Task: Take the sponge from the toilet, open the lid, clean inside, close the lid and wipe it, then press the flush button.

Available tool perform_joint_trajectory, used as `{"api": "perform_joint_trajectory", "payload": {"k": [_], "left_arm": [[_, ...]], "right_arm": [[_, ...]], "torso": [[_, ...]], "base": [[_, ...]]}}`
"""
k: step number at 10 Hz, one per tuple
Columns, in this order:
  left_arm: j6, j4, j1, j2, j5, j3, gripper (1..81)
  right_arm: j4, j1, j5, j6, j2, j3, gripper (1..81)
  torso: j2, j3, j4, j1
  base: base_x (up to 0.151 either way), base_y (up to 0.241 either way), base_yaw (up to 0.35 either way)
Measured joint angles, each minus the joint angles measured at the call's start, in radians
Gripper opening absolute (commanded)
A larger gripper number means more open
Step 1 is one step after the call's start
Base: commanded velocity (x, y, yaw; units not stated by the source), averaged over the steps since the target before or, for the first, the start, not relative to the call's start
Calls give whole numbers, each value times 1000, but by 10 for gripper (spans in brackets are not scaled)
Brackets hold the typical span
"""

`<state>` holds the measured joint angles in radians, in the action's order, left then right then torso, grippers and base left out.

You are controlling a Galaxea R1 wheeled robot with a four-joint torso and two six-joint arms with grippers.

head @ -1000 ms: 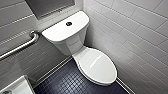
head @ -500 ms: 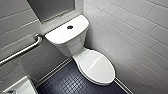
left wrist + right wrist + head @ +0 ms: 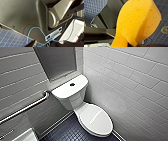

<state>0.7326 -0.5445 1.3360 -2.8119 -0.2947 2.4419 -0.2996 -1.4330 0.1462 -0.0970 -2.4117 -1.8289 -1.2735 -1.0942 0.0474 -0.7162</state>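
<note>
Right claw (image 3: 129,44) clamped on the narrow lower end of the sponge (image 3: 137,21), barely visible beneath it. Orange, porous, raised close before the right wrist camera, above dark blue floor tiles (image 3: 94,8) and a round drain (image 3: 165,29).

From the left wrist: grey robot housing (image 3: 22,15), a loose blue cable (image 3: 32,30), a patch of the same tiling.

From the head: the toilet (image 3: 75,97) in the corner, the lid (image 3: 96,118) down over the bowl, a dark flush button (image 3: 72,84) on the tank top. Metal grab bar (image 3: 25,108) on the wall beside the tank; white basin edge (image 3: 25,135) near the bar's lower end.
</note>
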Motion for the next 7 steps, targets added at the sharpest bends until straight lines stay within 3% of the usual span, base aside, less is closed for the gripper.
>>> {"api": "perform_joint_trajectory", "payload": {"k": [4, 7], "left_arm": [[0, 0, 23, -65, -5, 106, 811], [0, 10, 24, -98, -2, 146, 811]], "right_arm": [[34, -52, 2, 0, -167, -217, 10], [47, -74, -1, 0, -240, -284, 10]], "torso": [[142, 142, 0, 95], [244, 170, 0, 163]], "base": [[0, 0, 0], [0, 0, 0]]}}
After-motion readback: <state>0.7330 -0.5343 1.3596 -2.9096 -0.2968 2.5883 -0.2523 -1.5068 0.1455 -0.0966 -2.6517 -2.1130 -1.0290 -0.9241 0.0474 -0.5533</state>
